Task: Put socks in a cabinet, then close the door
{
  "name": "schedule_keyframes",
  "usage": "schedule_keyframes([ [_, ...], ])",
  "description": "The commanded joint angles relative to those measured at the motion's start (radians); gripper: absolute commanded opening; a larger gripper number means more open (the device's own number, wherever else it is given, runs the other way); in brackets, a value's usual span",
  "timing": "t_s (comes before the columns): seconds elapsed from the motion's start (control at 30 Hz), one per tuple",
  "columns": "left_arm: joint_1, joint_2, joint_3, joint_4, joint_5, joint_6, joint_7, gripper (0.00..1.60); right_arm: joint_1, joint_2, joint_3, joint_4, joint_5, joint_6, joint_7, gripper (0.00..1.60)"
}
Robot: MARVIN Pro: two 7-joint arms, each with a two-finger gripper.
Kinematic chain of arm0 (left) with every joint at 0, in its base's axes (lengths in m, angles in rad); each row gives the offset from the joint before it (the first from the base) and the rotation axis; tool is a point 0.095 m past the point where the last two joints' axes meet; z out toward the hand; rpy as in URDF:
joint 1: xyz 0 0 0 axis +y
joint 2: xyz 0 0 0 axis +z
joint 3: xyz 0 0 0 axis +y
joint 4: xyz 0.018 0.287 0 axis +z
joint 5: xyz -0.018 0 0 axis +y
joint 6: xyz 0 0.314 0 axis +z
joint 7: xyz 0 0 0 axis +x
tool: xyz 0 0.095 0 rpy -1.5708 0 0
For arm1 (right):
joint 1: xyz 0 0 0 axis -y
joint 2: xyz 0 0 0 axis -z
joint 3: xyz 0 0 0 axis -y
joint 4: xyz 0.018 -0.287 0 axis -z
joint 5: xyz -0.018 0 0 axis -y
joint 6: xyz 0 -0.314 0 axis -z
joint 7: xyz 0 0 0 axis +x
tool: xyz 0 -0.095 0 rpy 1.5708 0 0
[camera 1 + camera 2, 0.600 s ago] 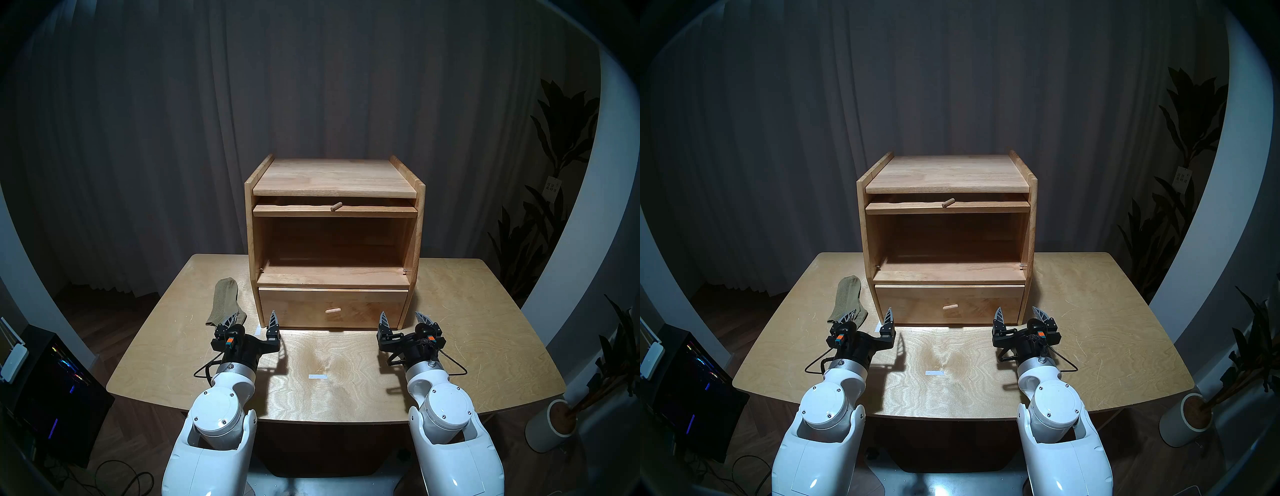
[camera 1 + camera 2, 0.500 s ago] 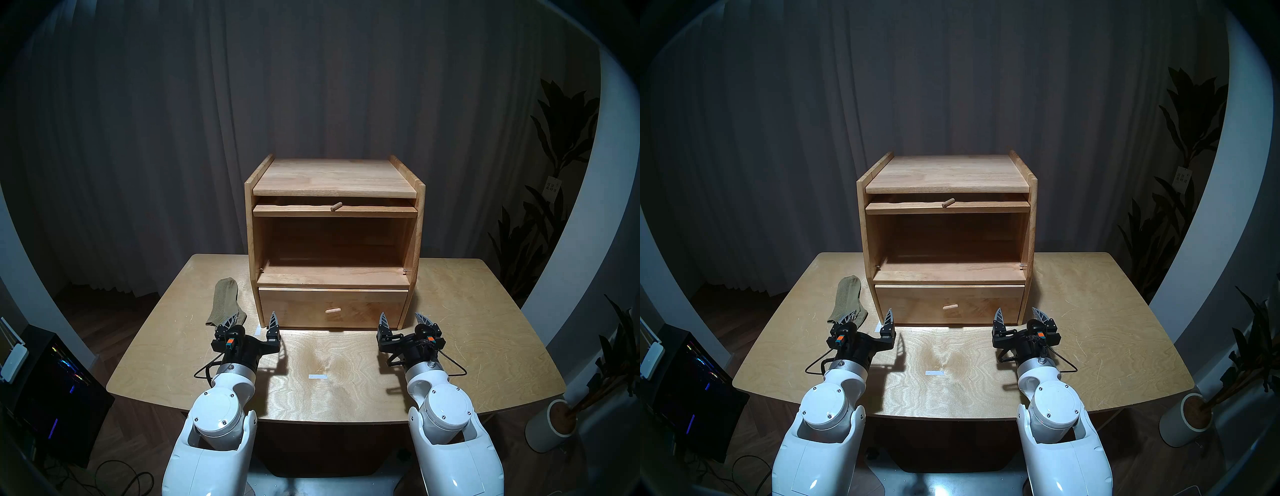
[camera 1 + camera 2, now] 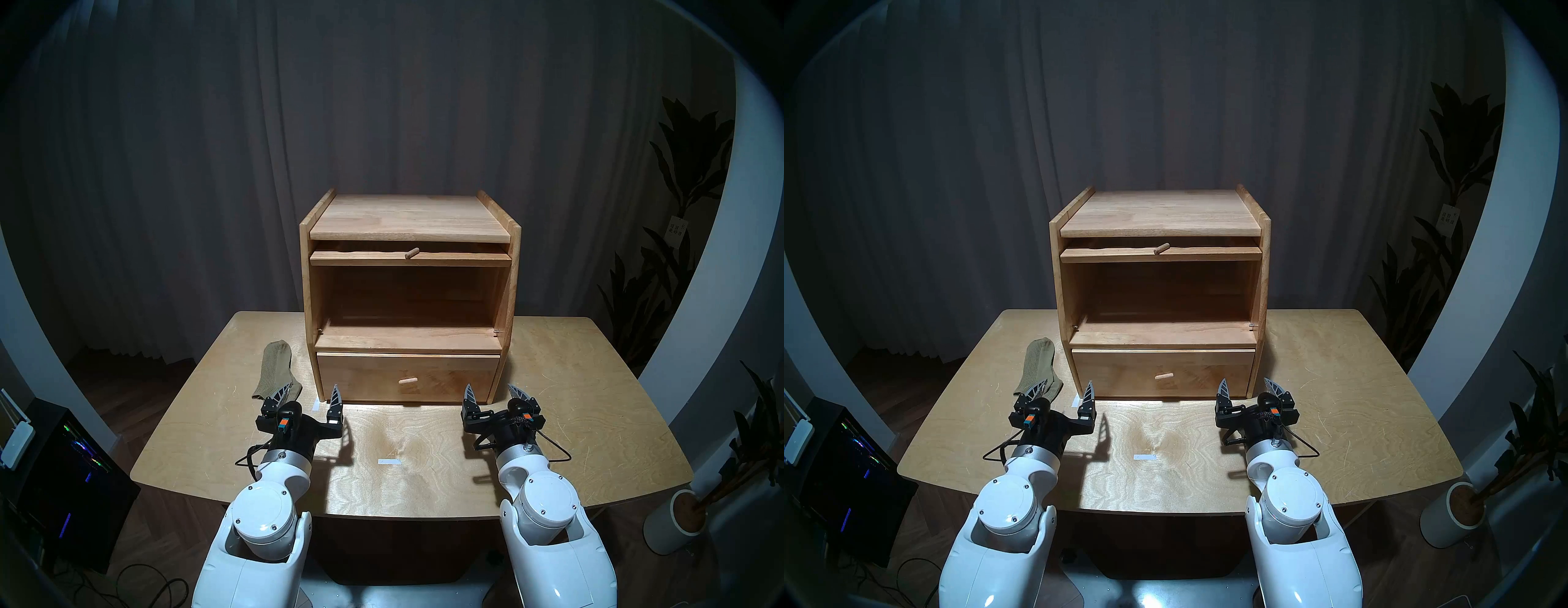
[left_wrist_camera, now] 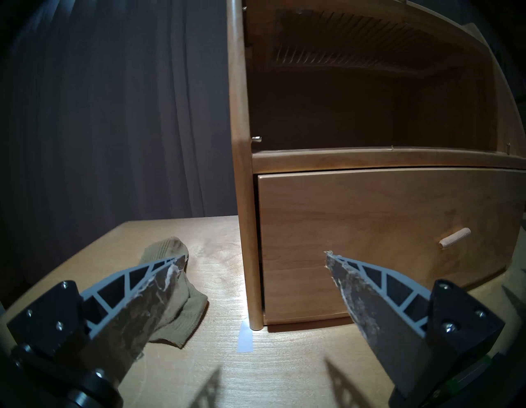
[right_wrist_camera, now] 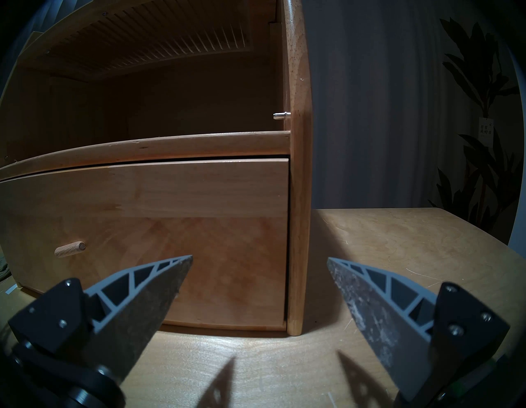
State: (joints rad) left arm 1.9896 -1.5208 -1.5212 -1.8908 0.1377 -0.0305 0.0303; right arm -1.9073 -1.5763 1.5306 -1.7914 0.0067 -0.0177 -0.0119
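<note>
The olive-tan socks [image 3: 275, 369] lie flat on the table left of the cabinet [image 3: 409, 216]; they also show in the left wrist view [image 4: 176, 307]. The cabinet's upper compartment stands open and empty. The door [image 3: 409, 258] lies flat, slid in under the top, its peg knob [image 3: 410, 253] pointing out. Its ribbed underside shows in the wrist views [image 4: 341, 42] [image 5: 156, 37]. My left gripper [image 3: 313, 388] is open and empty, above the table, its left finger over the socks' near end. My right gripper [image 3: 490, 387] is open and empty before the cabinet's right front corner.
The closed lower drawer [image 3: 445, 373] has a peg knob [image 3: 408, 380]. White tape marks lie on the table [image 3: 572, 403] at its middle [image 3: 389, 461] and by the cabinet's left corner [image 4: 245, 339]. A dark computer case [image 3: 63, 467] stands left, a potted plant [image 3: 679, 516] right.
My left arm has drawn slightly back and to the left. The right arm, the socks and the door have not moved.
</note>
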Motion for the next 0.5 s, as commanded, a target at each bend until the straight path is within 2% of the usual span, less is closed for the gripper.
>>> schedule_keyframes([
  [0.0,0.09,0.114,-0.054,-0.105,0.2,-0.019,-0.028,1.6,0.005,0.0,0.001,-0.015,0.0,-0.004,0.0,1.6],
  [0.17,0.128,0.179,-0.142,-0.131,0.3,0.005,-0.099,1.6,0.007,0.0,0.001,-0.011,0.0,-0.005,0.0,1.6],
  [0.2,0.131,0.175,-0.164,-0.139,0.322,0.004,-0.112,1.6,0.008,0.0,0.001,-0.01,0.0,-0.005,0.0,1.6],
  [0.27,0.144,0.216,-0.189,-0.165,0.334,0.008,-0.165,1.6,0.008,0.0,0.001,-0.01,0.0,-0.005,0.0,1.6],
  [0.3,0.146,0.208,-0.198,-0.173,0.348,0.005,-0.175,1.6,0.008,0.0,0.001,-0.009,0.0,-0.005,0.0,1.6],
  [0.33,0.156,0.235,-0.212,-0.189,0.362,0.003,-0.212,1.6,0.009,0.0,0.001,-0.008,0.0,-0.005,0.0,1.6],
  [0.47,0.135,0.271,-0.281,-0.224,0.378,0.017,-0.279,1.6,0.01,0.0,0.001,-0.006,0.0,-0.005,0.0,1.6],
])
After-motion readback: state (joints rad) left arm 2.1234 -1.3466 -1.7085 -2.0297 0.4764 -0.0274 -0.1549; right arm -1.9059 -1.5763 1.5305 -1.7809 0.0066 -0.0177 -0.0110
